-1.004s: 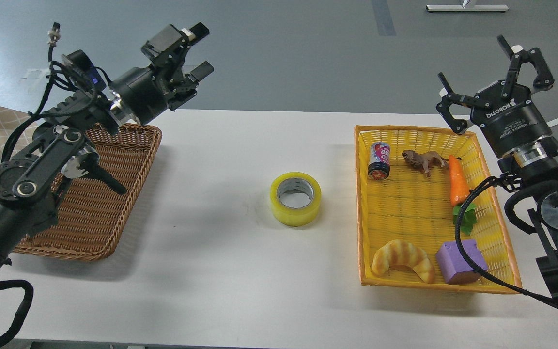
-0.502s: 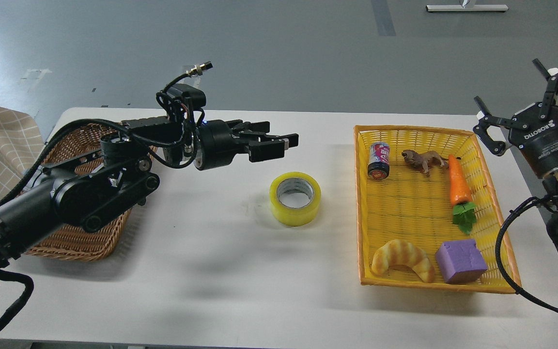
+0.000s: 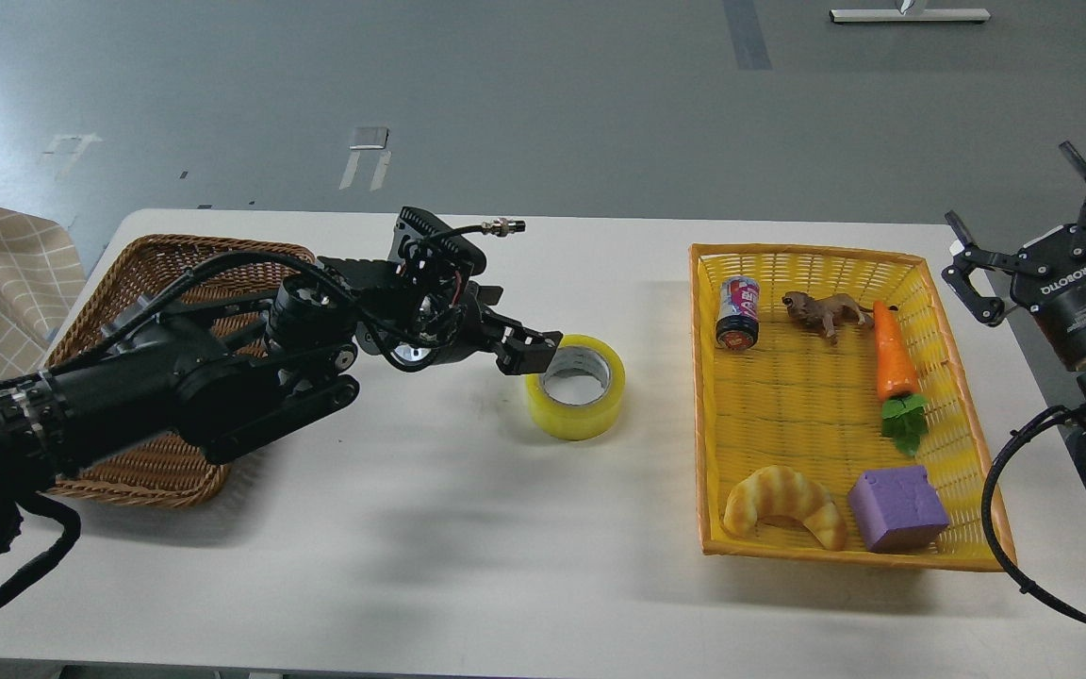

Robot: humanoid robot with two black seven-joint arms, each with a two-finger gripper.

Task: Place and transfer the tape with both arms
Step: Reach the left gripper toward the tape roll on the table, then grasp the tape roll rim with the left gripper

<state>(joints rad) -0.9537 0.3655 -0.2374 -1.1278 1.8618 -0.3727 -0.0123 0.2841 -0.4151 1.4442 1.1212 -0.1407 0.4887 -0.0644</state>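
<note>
The tape (image 3: pixel 576 387), a yellow translucent roll with a grey-white core, lies flat in the middle of the white table (image 3: pixel 468 528). My left gripper (image 3: pixel 534 351) reaches in from the left and sits at the roll's upper left rim. Its dark fingers stand slightly apart, one over the rim and one outside it, and the roll rests untouched on the table. My right gripper (image 3: pixel 1024 203) is open and empty, held up beyond the table's right edge, past the yellow basket.
A brown wicker basket (image 3: pixel 166 471) stands at the left under my left arm. A yellow basket (image 3: pixel 711 396) at the right holds a can (image 3: pixel 737 313), a toy lion (image 3: pixel 826 311), a carrot (image 3: pixel 892 363), a croissant (image 3: pixel 783 506) and a purple block (image 3: pixel 896 507).
My left arm has swung down from high at the back left to the tape's left rim. My right gripper has drawn away to the right. The tape has not moved.
</note>
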